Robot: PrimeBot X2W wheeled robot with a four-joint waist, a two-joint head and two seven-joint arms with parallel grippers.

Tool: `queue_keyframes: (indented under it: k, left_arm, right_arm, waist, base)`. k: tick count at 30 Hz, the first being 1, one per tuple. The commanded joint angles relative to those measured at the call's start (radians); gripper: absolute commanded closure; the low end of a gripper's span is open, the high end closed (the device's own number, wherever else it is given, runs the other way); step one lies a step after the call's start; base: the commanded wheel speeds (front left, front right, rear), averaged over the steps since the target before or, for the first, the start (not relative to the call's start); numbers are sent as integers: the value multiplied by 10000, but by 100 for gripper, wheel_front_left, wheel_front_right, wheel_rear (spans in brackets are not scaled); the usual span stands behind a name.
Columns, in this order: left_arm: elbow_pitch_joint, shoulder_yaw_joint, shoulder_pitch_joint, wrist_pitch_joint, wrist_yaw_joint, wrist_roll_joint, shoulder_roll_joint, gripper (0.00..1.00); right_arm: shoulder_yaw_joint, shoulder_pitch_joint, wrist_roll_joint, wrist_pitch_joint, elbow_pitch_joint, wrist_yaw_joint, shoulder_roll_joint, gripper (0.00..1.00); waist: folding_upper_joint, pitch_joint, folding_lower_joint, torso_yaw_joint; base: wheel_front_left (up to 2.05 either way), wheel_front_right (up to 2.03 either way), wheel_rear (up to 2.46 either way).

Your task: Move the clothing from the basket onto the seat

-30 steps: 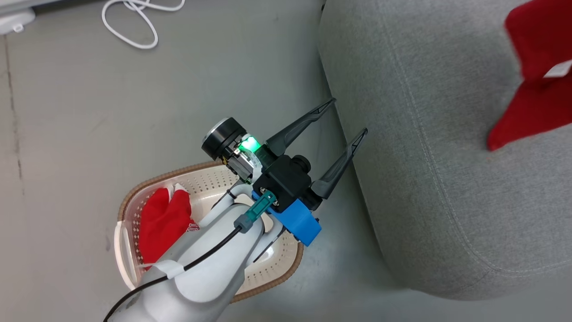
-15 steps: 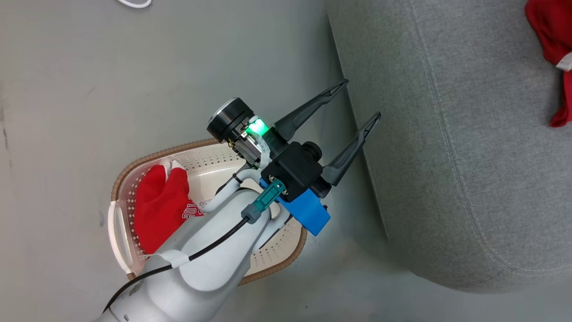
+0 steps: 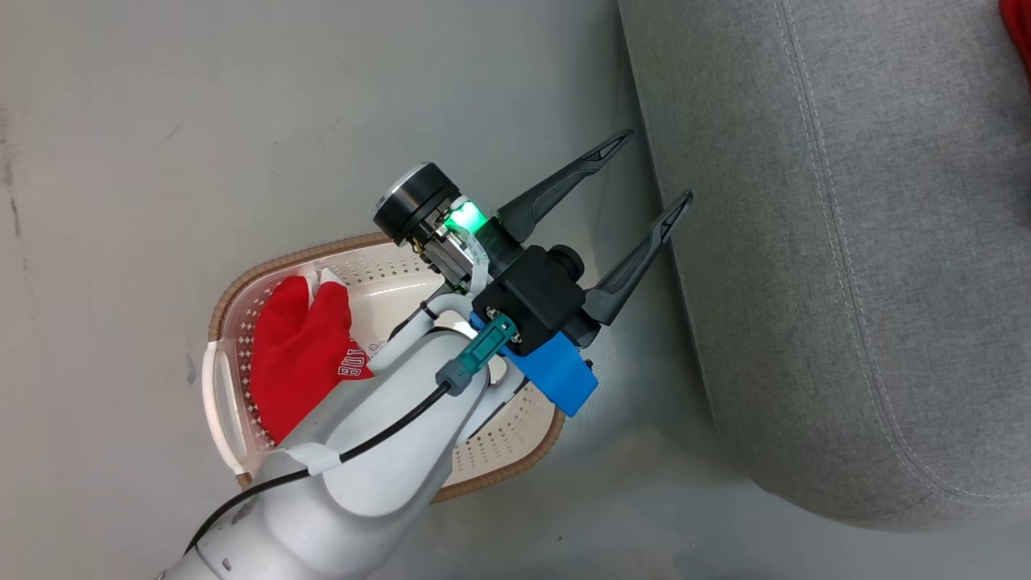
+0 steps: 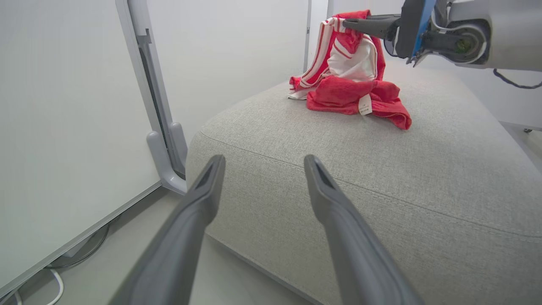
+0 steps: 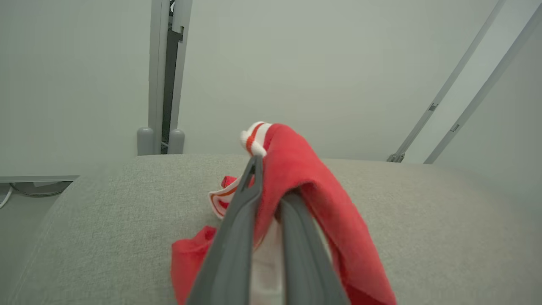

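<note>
Our left gripper (image 3: 655, 167) is spread wide and holds nothing; it points toward the side of the seat (image 3: 846, 242) and is just beside the seat's edge. Our right gripper (image 5: 271, 178) is above the seat and is closed tightly on a red garment (image 5: 305, 169), and the lower part of this garment lies bunched on the seat's top. The second garment (image 3: 302, 354) lies in the basket (image 3: 266, 262), which stands on the floor near the seat's corner.
</note>
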Motion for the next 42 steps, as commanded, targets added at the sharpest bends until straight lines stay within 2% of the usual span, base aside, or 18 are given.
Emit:
queue_keyframes:
  k: [1,8,9,10,11,18,25,32,42]
  left_arm:
    - [-34,52,-172,-28,-30,56,31,0]
    - [-49,83,-147,-28,-52,41,-8,0]
    - [-39,94,-101,-28,-52,33,-3,0]
    - [-28,106,-46,-28,-53,24,-1,0]
    - [-16,121,9,-28,-51,17,-2,0]
    - [-87,339,458,-28,69,-56,-20,0]
    - [-159,763,1222,-27,199,-195,35,0]
    - [-347,1527,2222,-27,479,-326,260,0]
    - [-655,2836,3621,-27,805,-461,595,0]
  right_arm:
    - [-88,257,30,-5,255,1,146,100]
    - [-291,546,98,-3,1300,1,403,100]
    - [-301,546,110,-5,1331,1,434,84]
    - [-291,581,102,-5,1294,1,451,39]
    - [-283,674,78,-5,1224,1,475,0]
    - [-375,1864,145,-5,421,0,698,0]
    - [-371,3646,184,-5,-987,1,1134,0]
    - [389,4982,335,-3,-2586,1,1682,0]
    - [2000,6005,587,-5,-4054,1,2246,0]
  waist:
    - [0,-2,-1,33]
    - [0,-112,-1,126]
    - [0,-162,-1,117]
    - [0,-220,-1,106]
    - [0,-282,-1,98]
    - [0,-1077,-1,52]
    - [0,-2194,-1,137]
    - [0,-3202,-1,439]
    - [0,-4195,-1,1459]
  base:
    - [0,0,0]
    - [0,0,0]
    - [0,0,0]
    - [0,0,0]
    - [0,0,0]
    - [0,0,0]
    - [0,0,0]
    - [0,0,0]
    - [0,0,0]
